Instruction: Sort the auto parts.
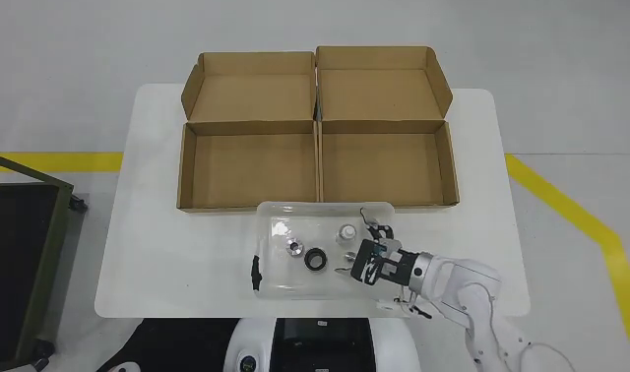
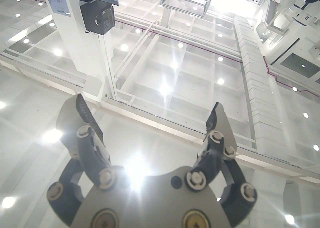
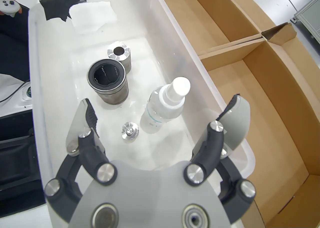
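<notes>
A clear plastic bin (image 1: 271, 279) (image 3: 172, 26) at the table's front holds the parts. Inside stand a dark ring-shaped bearing cylinder (image 3: 108, 83) (image 1: 316, 260), a smaller silver cylinder with a hole (image 3: 120, 55) (image 1: 292, 246), a white spray bottle (image 3: 166, 105) (image 1: 346, 234) and a small silver disc piece (image 3: 130, 131). My right gripper (image 3: 161, 111) (image 1: 359, 264) hangs open over the bin's right end, above the bottle and the disc piece, holding nothing. My left gripper (image 2: 150, 113) is open, pointing up at a ceiling.
Two open cardboard boxes (image 1: 251, 165) (image 1: 386, 165) lie side by side behind the bin, with flaps up at the back. Black tape (image 3: 61, 6) and a white paper (image 3: 92, 16) sit at the bin's left end. A hand with a controller (image 3: 8, 7) is beyond it.
</notes>
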Controlling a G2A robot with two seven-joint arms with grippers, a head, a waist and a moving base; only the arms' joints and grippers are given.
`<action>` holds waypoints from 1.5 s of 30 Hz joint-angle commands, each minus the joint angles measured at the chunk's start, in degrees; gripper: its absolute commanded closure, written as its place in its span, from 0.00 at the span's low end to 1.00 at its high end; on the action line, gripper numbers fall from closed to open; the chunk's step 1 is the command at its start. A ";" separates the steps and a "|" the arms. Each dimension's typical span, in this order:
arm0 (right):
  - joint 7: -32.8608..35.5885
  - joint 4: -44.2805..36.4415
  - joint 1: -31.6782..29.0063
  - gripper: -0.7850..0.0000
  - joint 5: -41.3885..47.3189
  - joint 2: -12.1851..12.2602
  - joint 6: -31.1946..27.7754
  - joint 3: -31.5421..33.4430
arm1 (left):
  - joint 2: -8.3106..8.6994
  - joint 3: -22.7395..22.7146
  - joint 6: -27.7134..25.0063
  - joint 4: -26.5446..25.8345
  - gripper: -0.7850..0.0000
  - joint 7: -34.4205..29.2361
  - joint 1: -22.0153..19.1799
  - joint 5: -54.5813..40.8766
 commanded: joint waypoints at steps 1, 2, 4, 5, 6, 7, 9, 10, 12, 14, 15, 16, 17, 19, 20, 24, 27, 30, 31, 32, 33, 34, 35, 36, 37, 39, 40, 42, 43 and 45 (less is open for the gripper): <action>0.73 0.47 0.63 0.05 0.04 0.02 0.55 -0.43 | 0.00 0.00 0.00 0.00 0.00 0.00 0.00 0.00; 1.04 0.65 0.97 0.08 0.14 0.03 0.79 -0.65 | 0.00 0.00 0.00 0.00 0.00 0.00 0.00 0.00; 1.81 1.01 1.58 0.19 0.29 0.06 1.16 -1.04 | 0.00 0.00 0.00 0.00 0.00 0.00 0.00 0.00; 2.19 1.18 1.84 0.20 0.45 0.07 1.38 -1.23 | 0.00 0.00 0.00 0.00 0.00 0.00 0.00 0.00; 2.59 1.39 2.15 0.22 0.58 0.08 1.56 -1.43 | 0.00 0.00 0.00 0.00 0.00 0.00 0.00 0.00; 2.98 1.63 2.45 0.24 0.74 0.08 1.78 -1.61 | 0.00 0.00 0.00 0.00 0.00 0.00 0.00 0.00; 3.67 2.04 2.98 0.30 1.10 0.10 2.19 -1.94 | 0.00 0.00 0.00 0.00 0.00 0.00 0.00 0.00; 3.97 2.25 3.24 0.32 1.17 0.12 2.20 -2.14 | 0.00 0.00 0.00 0.00 0.00 0.00 0.00 0.00; 4.42 2.78 3.72 0.40 1.40 0.16 2.32 -2.48 | 0.00 0.00 0.00 0.00 0.00 0.00 0.00 0.00; 4.71 3.37 4.14 0.51 1.77 0.20 2.37 -2.85 | 0.00 0.00 0.00 0.00 0.00 0.00 0.00 0.00; 4.80 3.64 4.36 0.53 1.94 0.22 2.31 -3.05 | 0.00 0.00 0.00 0.00 0.00 0.00 0.00 0.00; 4.86 3.78 4.57 0.54 2.00 0.25 2.21 -3.27 | 0.00 0.00 0.00 0.00 0.00 0.00 0.00 0.00; 4.90 3.85 4.71 0.57 2.05 0.28 2.22 -3.45 | 0.00 0.00 0.00 0.00 0.00 0.00 0.00 0.00; 4.86 3.63 4.88 0.77 2.25 0.35 2.13 -3.74 | 0.00 0.00 0.00 0.00 0.00 0.00 0.00 0.00; 4.80 3.43 4.89 0.88 2.34 0.40 1.96 -3.82 | 0.00 0.00 0.00 0.00 0.00 0.00 0.00 0.00; 3.99 1.36 4.46 1.00 2.77 0.74 0.87 -3.58 | 0.00 0.00 0.00 0.00 0.00 0.00 0.00 0.00; 3.53 -0.84 3.77 1.00 2.99 1.04 0.63 -2.84 | 0.00 0.00 0.00 0.00 0.00 0.00 0.00 0.00; 2.32 -3.55 2.86 1.00 3.82 1.35 0.39 -1.87 | 0.00 0.00 0.00 0.00 0.00 0.00 0.00 0.00; 1.76 -4.36 2.63 1.00 4.28 1.43 0.38 -1.56 | 0.00 0.00 0.00 0.00 0.00 0.00 0.00 0.00; 1.25 -4.95 2.42 1.00 4.76 1.50 0.46 -1.27 | 0.00 0.00 0.00 0.00 0.00 0.00 0.00 0.00; 0.33 -5.54 2.29 1.00 5.66 1.54 0.69 -1.03 | 0.00 0.00 0.00 0.00 0.00 0.00 0.00 0.00; -0.78 -5.55 1.98 1.00 7.42 1.53 1.16 -0.85 | 0.00 0.00 0.00 0.00 0.00 0.00 0.00 0.00; -2.12 -5.32 1.66 1.00 10.47 1.47 1.50 -0.61 | 0.00 0.00 0.00 0.00 0.00 0.00 0.00 0.00; -2.50 -5.69 1.76 1.00 12.12 1.50 1.69 -0.14 | 0.00 0.00 0.00 0.00 0.00 0.00 0.00 0.00; -2.93 -5.86 1.61 1.00 13.96 1.49 2.16 0.15 | 0.00 0.00 0.00 0.00 0.00 0.00 0.00 0.00; -3.55 -6.20 1.54 1.00 17.71 1.49 2.34 0.48 | 0.00 0.00 0.00 0.00 0.00 0.00 0.00 0.00; -3.85 -6.38 1.62 1.00 19.35 1.49 2.51 0.61 | 0.00 0.00 0.00 0.00 0.00 0.00 0.00 0.00; -4.61 -6.33 1.93 1.00 22.99 1.48 2.32 0.70 | 0.00 0.00 0.00 0.00 0.00 0.00 0.00 0.00; -4.78 -6.44 2.24 1.00 24.31 1.48 2.65 0.90 | 0.00 0.00 0.00 0.00 0.00 0.00 0.00 0.00; -5.65 -6.30 2.72 1.00 27.96 1.43 2.99 0.90 | 0.00 0.00 0.00 0.00 0.00 0.00 0.00 0.00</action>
